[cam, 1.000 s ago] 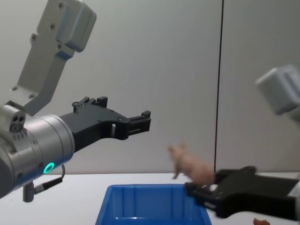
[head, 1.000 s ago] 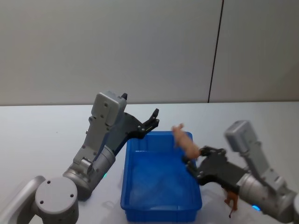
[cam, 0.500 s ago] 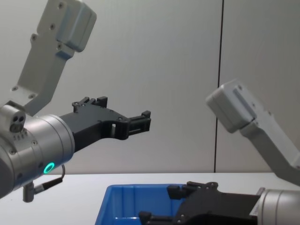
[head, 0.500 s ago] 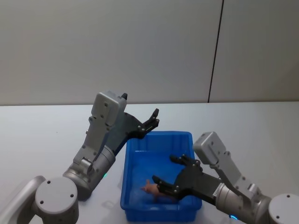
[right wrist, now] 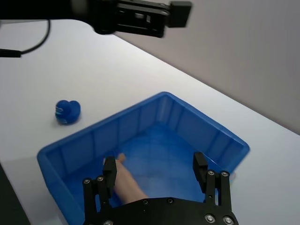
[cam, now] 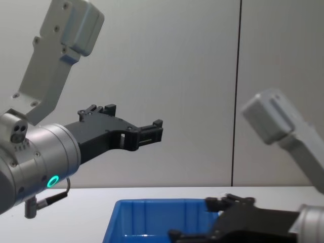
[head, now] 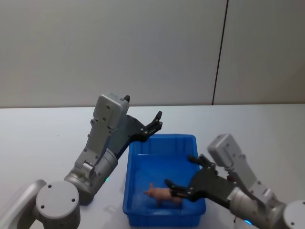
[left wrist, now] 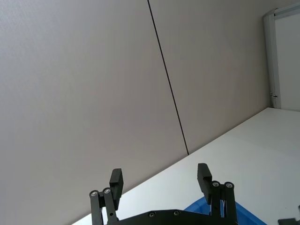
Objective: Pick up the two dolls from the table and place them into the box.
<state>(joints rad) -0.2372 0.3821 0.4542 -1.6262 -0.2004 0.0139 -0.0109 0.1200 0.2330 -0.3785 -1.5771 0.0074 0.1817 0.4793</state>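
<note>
White table (head: 38,129) meets seemingly panelled grey wall (head: 119,47).

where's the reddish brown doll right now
In the head view the reddish-brown doll lies on the table to the right of the box, mostly hidden by the right arm.

The place looked like a robotics lab or test room. A plain white bench (head: 43,129) ran up to bare grey wall panels (head: 109,47) joined at a thin dark seam (head: 220,52). A grey machine-built robot arm (head: 102,143) with a green status light (cam: 52,180) reached over the bench.
</note>
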